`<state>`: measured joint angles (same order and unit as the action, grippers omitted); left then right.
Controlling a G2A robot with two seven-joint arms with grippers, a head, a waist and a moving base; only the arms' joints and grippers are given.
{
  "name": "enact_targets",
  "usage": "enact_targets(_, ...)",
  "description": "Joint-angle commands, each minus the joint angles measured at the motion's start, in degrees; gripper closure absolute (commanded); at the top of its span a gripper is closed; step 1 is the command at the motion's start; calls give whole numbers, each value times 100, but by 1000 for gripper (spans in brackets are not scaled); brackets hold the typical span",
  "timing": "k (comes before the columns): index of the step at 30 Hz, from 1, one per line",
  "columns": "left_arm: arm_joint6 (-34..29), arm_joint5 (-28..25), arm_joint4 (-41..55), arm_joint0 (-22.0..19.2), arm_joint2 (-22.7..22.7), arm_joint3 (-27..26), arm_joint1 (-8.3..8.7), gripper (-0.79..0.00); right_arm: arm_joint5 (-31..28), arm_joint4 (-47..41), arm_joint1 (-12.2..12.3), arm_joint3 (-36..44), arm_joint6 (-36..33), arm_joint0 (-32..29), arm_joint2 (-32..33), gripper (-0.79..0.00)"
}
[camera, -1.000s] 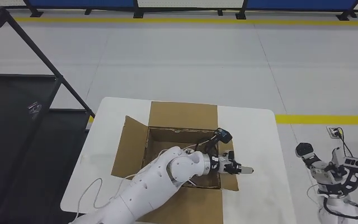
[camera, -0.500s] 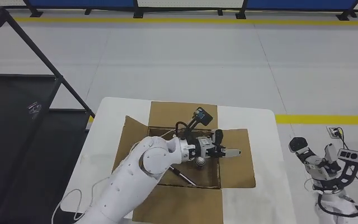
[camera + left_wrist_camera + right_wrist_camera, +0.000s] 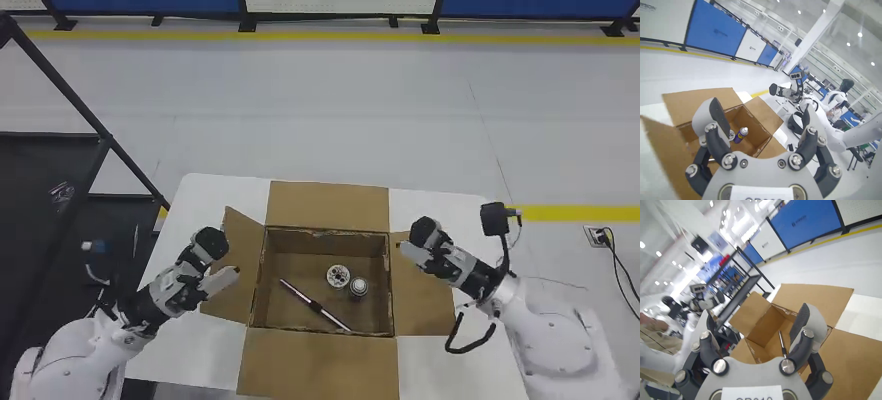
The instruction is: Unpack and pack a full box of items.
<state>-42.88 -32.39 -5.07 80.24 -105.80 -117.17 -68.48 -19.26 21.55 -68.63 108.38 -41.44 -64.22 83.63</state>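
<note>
Flanking open box [image 3: 328, 205]: left gripper [image 3: 222, 258], right gripper [image 3: 415, 240], both spread, empty.

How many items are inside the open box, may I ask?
3: a slim tool mid-floor, a round white piece and a spray can side by side beyond it.

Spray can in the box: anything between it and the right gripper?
Nothing visible from above. The spray can stands in the open box; the right gripper is open over the right flap.
</note>
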Motion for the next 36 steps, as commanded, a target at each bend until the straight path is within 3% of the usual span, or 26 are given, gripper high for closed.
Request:
enact_targets(1,56,-193,277,391,-501,68,20,-785,211,613,-17,-23,-376,263,-543,-785)
enact_targets(5,87,-527,708,896,-965,208,41,-785,250,661,-20,-32,-427,313,-601,-785)
enact_targets(11,87,-527,708,896,-965,208,41,-785,250,661,-20,-32,-427,313,-601,-785)
enact_targets(13,87,-527,708,896,-965,208,41,-785,-89,830,-19,6,-522,365,-832,-785)
enact_targets(15,87,-527,708,896,-965,208,41,-785,156,1889,-14,30,-883,619,-1167,-785)
enact_targets(19,209,-392,776,888,-798,170,44,-785,602,4109,-86,229,-1863,1179,-2422,-785)
enact_targets(24,203,-275,788,809,-572,179,73,-785,1073,5439,-279,-340,-2591,1812,-3498,-785)
enact_targets(36,180,-246,787,787,-503,190,86,-785,1122,4953,-748,-2071,-3414,2888,-4299,-785)
